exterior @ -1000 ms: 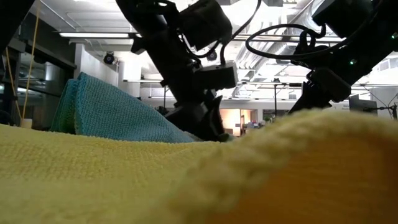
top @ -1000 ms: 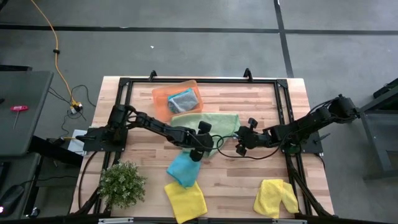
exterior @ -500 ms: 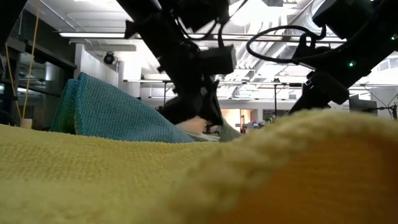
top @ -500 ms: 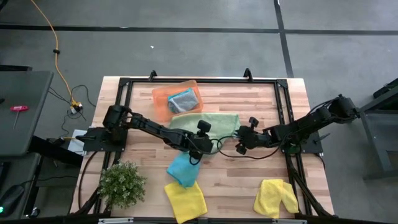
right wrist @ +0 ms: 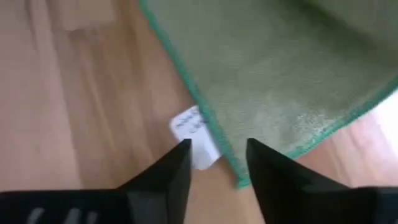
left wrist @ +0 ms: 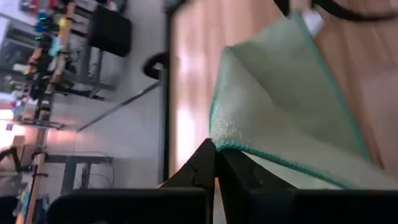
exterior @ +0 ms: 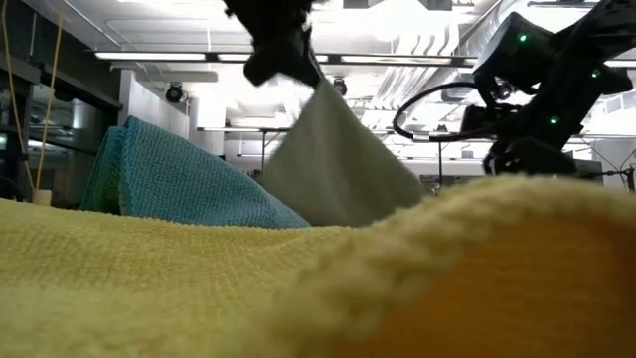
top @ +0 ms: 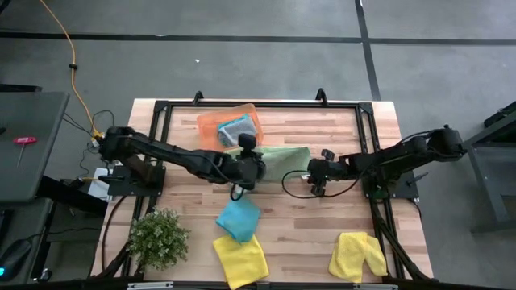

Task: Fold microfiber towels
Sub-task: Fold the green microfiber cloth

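Note:
The light green towel (top: 284, 156) lies mid-table with its far part on the wood. My left gripper (left wrist: 216, 149) is shut on one of its corners and holds that corner high, so the cloth slopes down as a pale sheet (exterior: 333, 169) below my left gripper (exterior: 283, 55). My right gripper (right wrist: 217, 155) is open over the towel's near right corner (right wrist: 239, 177) and its white label (right wrist: 196, 134); in the high view my right gripper (top: 314, 177) stands at the towel's right. A teal towel (top: 238, 217) and two yellow towels (top: 240, 259) (top: 357, 254) lie nearer. My left gripper pinches a hemmed corner of the light green towel (left wrist: 219, 143) between its two fingers. That corner is lifted clear of the table. The cloth hangs away from the fingers in a slanting sheet, and its far part stays on the table.
An orange tray (top: 211, 126) at the far left holds a folded grey-blue cloth (top: 236, 129). A small bushy plant (top: 158, 238) stands at the near left. A black frame (top: 242, 105) borders the wooden top. Bare wood lies between the green towel and the near towels.
My left gripper has risen and gone toward the far edge, drawing the green towel's corner up off the table; the cloth now slopes down from it while its far part stays down. My right gripper has sunk a little.

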